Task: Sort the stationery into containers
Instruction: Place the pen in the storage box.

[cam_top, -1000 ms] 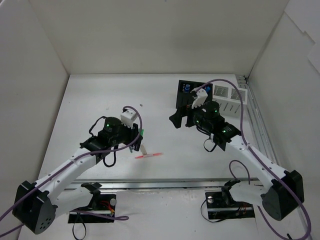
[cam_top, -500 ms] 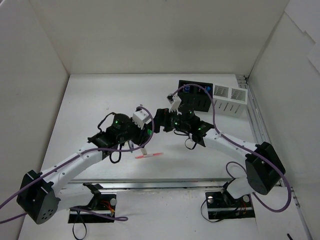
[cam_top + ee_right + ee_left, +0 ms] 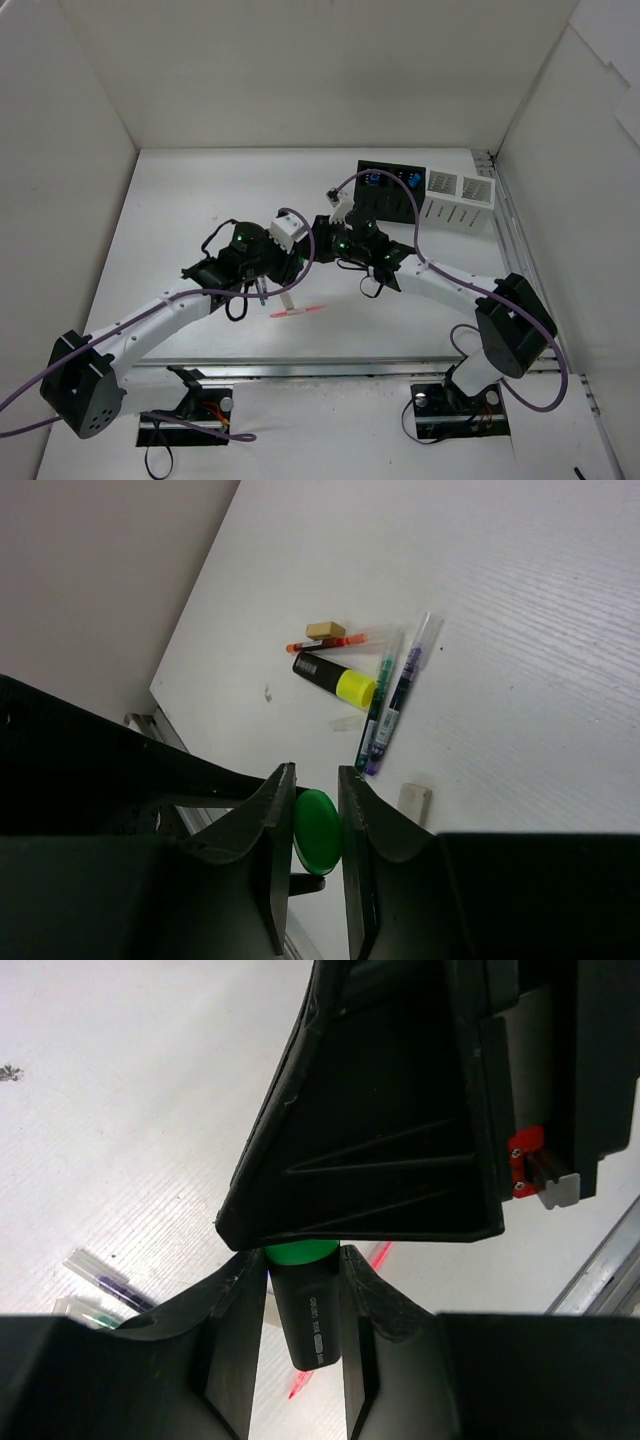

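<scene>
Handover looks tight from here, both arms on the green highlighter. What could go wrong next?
1. The left fingers and right fingers both clamp the green highlighter; pulling before one releases could wrench it loose.
2. The right fingers hold only its end, so it may slip and fall to the table.

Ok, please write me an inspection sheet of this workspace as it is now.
Surface: white table, no spills seen.
Job's things: green highlighter between the arms; yellow highlighter, red pen, eraser, two clear pens loose on the table; black box, white boxes far right.
Clutter: nothing seen.
Grippers: left gripper and right gripper both shut on the green highlighter.
Cables: purple cables loop over both arms.
Surroundings: white walls on three sides.
</scene>
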